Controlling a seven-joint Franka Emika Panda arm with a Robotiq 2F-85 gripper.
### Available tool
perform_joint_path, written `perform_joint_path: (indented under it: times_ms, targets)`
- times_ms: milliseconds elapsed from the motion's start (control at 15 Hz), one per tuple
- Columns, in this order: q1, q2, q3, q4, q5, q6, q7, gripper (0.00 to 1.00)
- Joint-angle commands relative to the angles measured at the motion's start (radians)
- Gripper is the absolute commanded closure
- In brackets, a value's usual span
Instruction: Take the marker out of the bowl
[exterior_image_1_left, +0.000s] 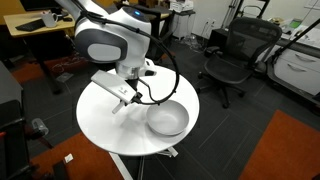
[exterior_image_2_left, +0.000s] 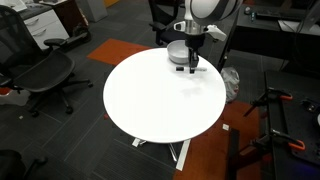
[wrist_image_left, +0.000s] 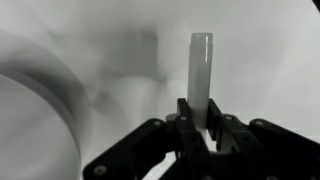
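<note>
Marker (wrist_image_left: 200, 75) is clamped in the closed claw (wrist_image_left: 203, 112), long axis running crosswise to the fingers, held above the surface (exterior_image_1_left: 100, 128) and outside the bowl (exterior_image_1_left: 168, 120), which lies just beside the claw.

Office, black mesh swivel chairs (exterior_image_1_left: 234, 56), wooden desk (exterior_image_1_left: 38, 28), grey and orange carpet (exterior_image_1_left: 292, 150)

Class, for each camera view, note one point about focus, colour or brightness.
Wrist view: almost colourless; the marker held in the fingers is fairly sharp, the bowl at left blurs out. In both exterior views the white table is bright and nearly featureless.
</note>
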Motion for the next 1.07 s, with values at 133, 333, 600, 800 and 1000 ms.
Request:
perform_joint_path:
  times_ms: [133,333,600,800,1000]
  targets:
    - [-0.045,0.074,0.041,0.058,-0.003,-0.040,-0.026,0.95]
    - [-0.052,0.100,0.049,0.064,-0.009,-0.035,-0.021,0.95]
    - [-0.036,0.076,0.041,0.049,-0.034,-0.023,0.017,0.41]
    - [-0.013,0.003,0.025,0.023,-0.079,-0.002,0.047,0.18]
    - [-0.004,-0.084,0.022,-0.001,-0.114,0.005,0.060,0.00]
